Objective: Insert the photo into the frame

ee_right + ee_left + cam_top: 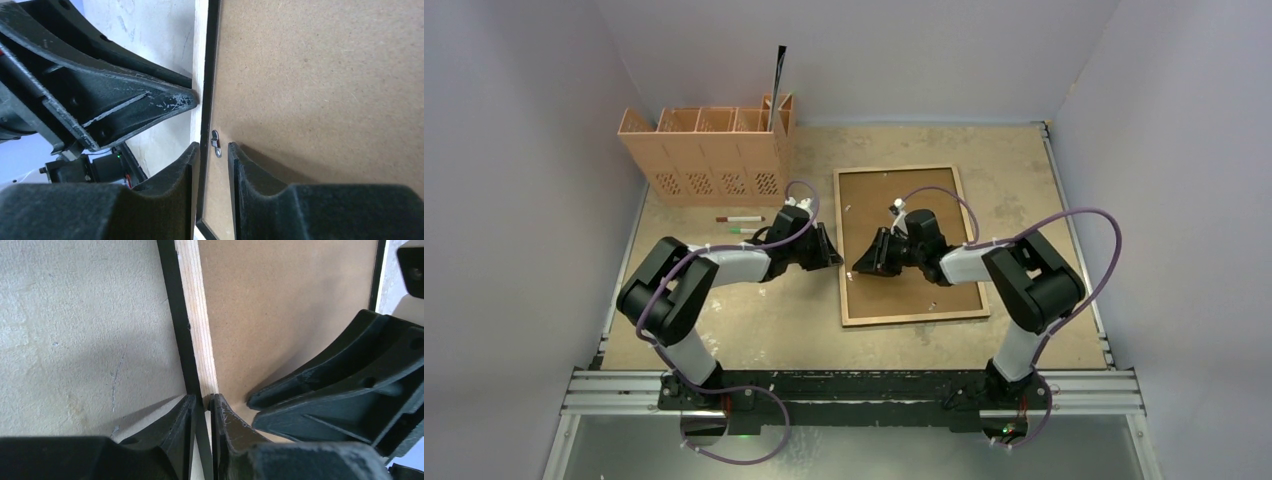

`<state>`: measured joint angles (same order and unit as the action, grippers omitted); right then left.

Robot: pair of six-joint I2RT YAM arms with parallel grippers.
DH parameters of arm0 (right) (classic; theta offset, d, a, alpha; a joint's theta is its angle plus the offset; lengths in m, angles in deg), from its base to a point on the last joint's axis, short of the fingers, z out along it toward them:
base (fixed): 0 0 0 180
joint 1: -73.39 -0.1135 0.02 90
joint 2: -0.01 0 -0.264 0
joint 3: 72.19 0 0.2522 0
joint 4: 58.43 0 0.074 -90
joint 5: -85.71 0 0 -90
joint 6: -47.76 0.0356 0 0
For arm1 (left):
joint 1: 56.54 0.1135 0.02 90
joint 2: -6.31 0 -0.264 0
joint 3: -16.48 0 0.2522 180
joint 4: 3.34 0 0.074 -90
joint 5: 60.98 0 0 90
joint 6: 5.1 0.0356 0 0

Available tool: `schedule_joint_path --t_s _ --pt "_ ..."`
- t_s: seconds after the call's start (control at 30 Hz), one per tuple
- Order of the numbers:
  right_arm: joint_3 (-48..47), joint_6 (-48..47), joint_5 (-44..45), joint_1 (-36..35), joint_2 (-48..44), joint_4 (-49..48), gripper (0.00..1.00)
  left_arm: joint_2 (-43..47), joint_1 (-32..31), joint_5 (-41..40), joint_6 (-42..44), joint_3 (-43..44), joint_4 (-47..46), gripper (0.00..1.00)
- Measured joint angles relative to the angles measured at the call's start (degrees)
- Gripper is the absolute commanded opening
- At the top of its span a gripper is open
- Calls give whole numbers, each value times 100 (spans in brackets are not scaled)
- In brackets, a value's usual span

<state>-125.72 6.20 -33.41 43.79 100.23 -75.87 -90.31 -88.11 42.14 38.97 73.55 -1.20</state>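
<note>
Remote session: I had the left claw point(202, 402) pinching the left rail of the frame point(195, 330). One finger sat on the outer black edge and the other on the inner side, against the brown backing board point(280, 315). The frame lay back-up on the table point(754, 320), reaching away to the right of that claw and under the right claw point(214, 150). The right claw faced the left one across the same rail, its fingers narrowly apart just inside it, with a small metal clip point(216, 144) between them. It was not gripping. Beyond the left claw stood a tan slotted rack point(709, 155), with two markers point(740, 218) before it.
</note>
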Motion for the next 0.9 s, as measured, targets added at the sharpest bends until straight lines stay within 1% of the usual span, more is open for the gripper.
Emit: schedule_joint_path --t_s 0.17,0.37,0.43,0.57,0.67,0.77,0.9 --pt "-184 -4 -59 -103 234 22 28 -2 0 -9 -35 -2 2 17" --pt "-542 -57 -55 -271 337 247 31 -2 0 -37 -101 -2 7 16" --pt "-638 -76 -50 -352 382 354 33 -2 0 -50 -105 -2 7 16" --pt "-715 -116 -11 -503 409 608 40 -2 0 -68 -105 -2 11 16" --pt "-737 -118 28 -531 365 654 41 -2 0 -74 -103 -2 13 16" --pt "-737 -125 173 -546 273 761 39 0 0 -79 -103 -2 17 15" --pt "-702 -109 625 -564 -87 988 41 0 0 -96 -103 -2 26 15"
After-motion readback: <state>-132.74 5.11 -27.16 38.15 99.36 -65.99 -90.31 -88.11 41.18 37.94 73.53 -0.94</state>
